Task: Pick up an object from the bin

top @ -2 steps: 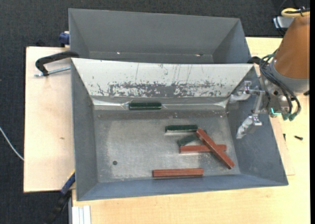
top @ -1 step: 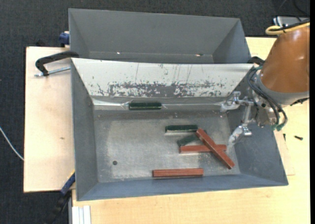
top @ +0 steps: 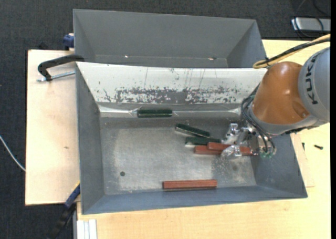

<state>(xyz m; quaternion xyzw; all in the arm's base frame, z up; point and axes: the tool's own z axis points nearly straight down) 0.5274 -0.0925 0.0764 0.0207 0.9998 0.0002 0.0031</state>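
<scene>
Gripper [top: 231,141] being held low, fingers apart. Red-brown bar [top: 209,148] lying toward 8 o'clock from fingertips, long axis 9-to-3, near end seemingly under lower finger.

A reddish-brown stick [top: 206,148], flat and narrow, lies on the floor of the bin [top: 88,143] right of centre. It runs almost straight across the view, and its right end passes under my gripper [top: 234,142]. Just behind it lie two dark green sticks. The longer green stick [top: 192,130] slants down towards the right. The shorter green stick [top: 197,139] sits close against the reddish-brown stick's left end; I cannot tell whether they touch. A third green stick [top: 155,112] lies along the foot of the back wall, left of centre, well apart. A second reddish-brown stick [top: 189,184] lies flat and alone along the front wall.
</scene>
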